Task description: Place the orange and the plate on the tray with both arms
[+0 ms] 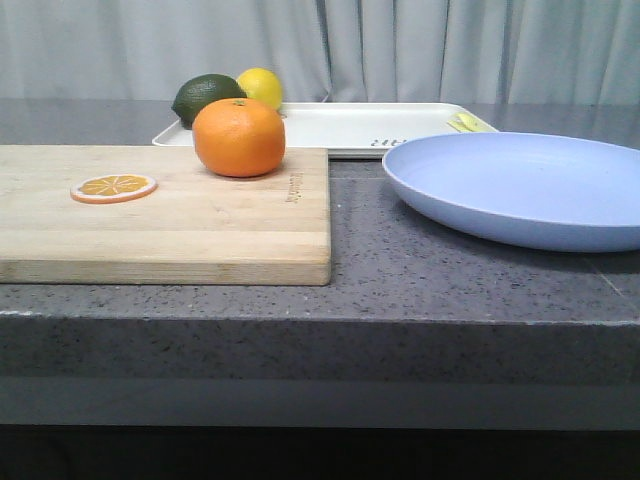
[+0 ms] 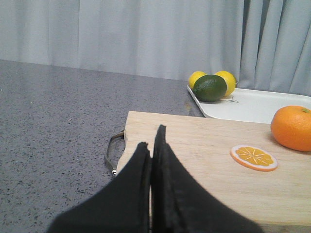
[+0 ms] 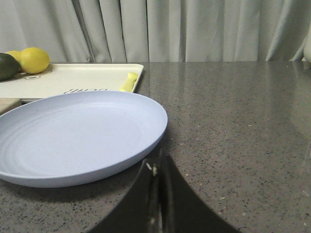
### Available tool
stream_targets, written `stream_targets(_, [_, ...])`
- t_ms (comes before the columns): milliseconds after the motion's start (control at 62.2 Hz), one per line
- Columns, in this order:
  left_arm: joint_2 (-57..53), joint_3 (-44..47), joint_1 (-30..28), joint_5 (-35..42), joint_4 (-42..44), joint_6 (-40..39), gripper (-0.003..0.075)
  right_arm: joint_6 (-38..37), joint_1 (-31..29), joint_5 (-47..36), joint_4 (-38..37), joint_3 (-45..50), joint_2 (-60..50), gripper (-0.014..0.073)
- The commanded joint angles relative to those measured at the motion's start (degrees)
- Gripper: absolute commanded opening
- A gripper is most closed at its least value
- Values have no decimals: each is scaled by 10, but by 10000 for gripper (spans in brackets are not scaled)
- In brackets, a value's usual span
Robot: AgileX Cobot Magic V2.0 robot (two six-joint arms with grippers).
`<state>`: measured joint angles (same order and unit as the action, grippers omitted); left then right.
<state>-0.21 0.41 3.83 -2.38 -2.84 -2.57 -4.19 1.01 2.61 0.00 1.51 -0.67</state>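
We see a speckled grey surface (image 1: 440,270) filling the middle of the front view. At left lies a wooden cutting board (image 1: 200,230); the plate (image 1: 520,185) sits at right, directly on the surface. The tray (image 1: 350,125) lies behind them, upper centre, carrying a lime (image 1: 205,95) and a lemon (image 1: 262,86). The orange (image 1: 239,137) rests on the board's far edge, an orange slice (image 1: 113,187) left of it. Our left end effector (image 2: 151,160) and right end effector (image 3: 156,170) are both closed, holding nothing.
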Motion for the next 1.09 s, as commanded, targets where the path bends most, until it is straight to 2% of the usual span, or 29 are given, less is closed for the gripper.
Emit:
stream_targets(0, [-10,15,4,47,0,-5,-20,-1,0,-47,-6,-14,-10,-65])
stream_targets(788, [-10,7,4,49,-4,-5,-20,0,0,-42,-8,-14,-10,-65])
stream_targets(933, [-10,-46,4,20,-16,-5,-20,0,0,-49,-7,-39,-10,-65])
stream_targets(1077, [0,-135,4,-64,-16,-5,-20,0,0,-7,-7,-99,-10,-65])
